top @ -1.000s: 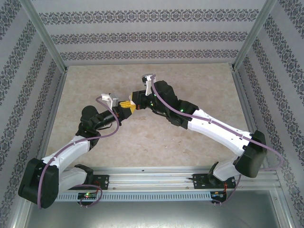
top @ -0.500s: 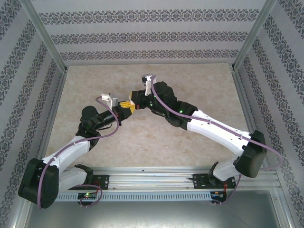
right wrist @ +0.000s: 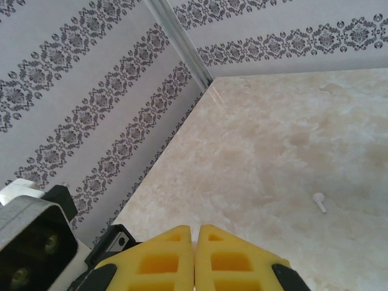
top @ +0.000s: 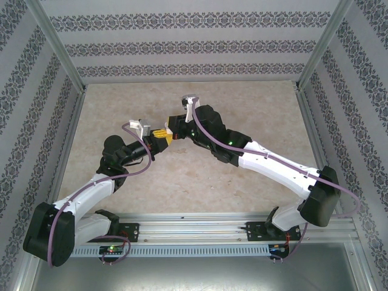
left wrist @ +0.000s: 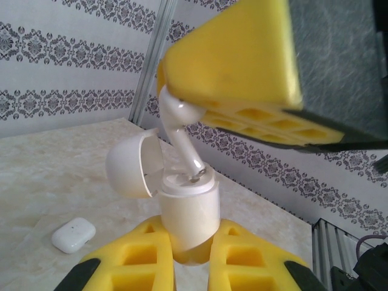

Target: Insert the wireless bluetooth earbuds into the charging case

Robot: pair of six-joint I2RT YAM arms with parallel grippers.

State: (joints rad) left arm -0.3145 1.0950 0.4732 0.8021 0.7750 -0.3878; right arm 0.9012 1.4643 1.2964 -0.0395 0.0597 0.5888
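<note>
Left gripper (left wrist: 191, 242) was clamped narrow on the lower body of a white rounded plastic charging case (left wrist: 189, 209). Case was held upright, off the beige marbled worktop (left wrist: 54, 176), hinged lid (left wrist: 130, 165) open to one side.

Right gripper (right wrist: 195, 239) sat above the case, fingers nearly together, pinching the head of a glossy white short-stemmed plastic earbud (left wrist: 180, 130). Stem tip was at the case mouth, leaning, not seated.

Risks, as judged:
- Stem stood at an angle to the socket. A straight push could jam it on the rim, or lever the case out of the left grip, which held only the rounded bottom.
- Early release could tip the earbud out, past the case to the worktop.
- Lid stood just beside the stem. A sideways correction could knock it shut.

Also noted: second small white earbud (right wrist: 319, 202) lay loose on the worktop, well apart from the case. Closed white rounded case (left wrist: 74, 234) lay on the worktop below, on the lid side.
</note>
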